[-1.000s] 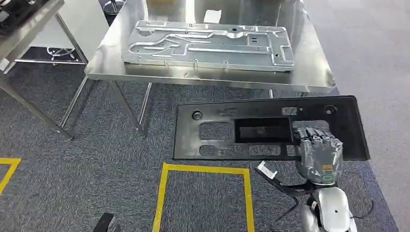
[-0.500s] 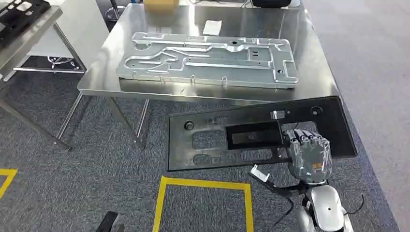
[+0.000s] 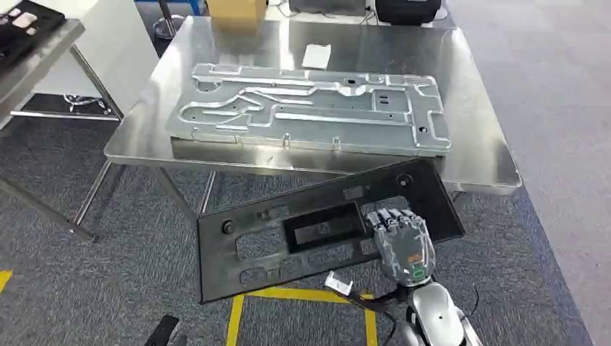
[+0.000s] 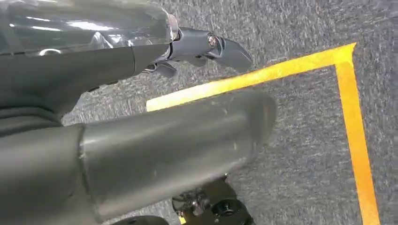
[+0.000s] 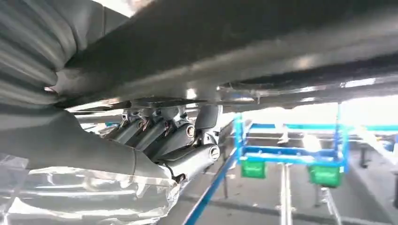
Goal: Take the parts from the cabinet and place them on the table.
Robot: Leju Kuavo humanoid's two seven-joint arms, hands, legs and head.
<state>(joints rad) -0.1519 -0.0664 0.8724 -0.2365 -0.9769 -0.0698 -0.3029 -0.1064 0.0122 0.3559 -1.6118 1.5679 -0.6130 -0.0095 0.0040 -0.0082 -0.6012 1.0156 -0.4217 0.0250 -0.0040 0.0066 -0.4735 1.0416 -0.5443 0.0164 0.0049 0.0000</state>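
A long black plastic panel point(image 3: 302, 202) with rectangular cut-outs hangs tilted in front of the steel table point(image 3: 475, 151), its left end lower. My right hand point(image 3: 402, 241) grips it near its right end, fingers curled over the edge of a cut-out. In the right wrist view the fingers point(image 5: 155, 140) press up against the panel's dark underside point(image 5: 281, 47). The panel's upper right corner sits in front of the table's front edge. A large silver stamped metal plate point(image 3: 310, 108) lies flat on the table. My left hand point(image 4: 141, 117) hangs over the carpet, fingers apart and holding nothing.
Yellow tape point(image 3: 302, 295) marks a square on the grey carpet below the panel. A cardboard box point(image 3: 234, 9) and a white slip point(image 3: 317, 55) lie at the table's back. A second steel table point(image 3: 36, 50) stands at the left. A blue rack point(image 5: 291, 150) carries green bins.
The whole view has shifted as the camera moved toward the table. The black panel has swung leftward and tilted, its left end dropping, with my right hand still gripping it.
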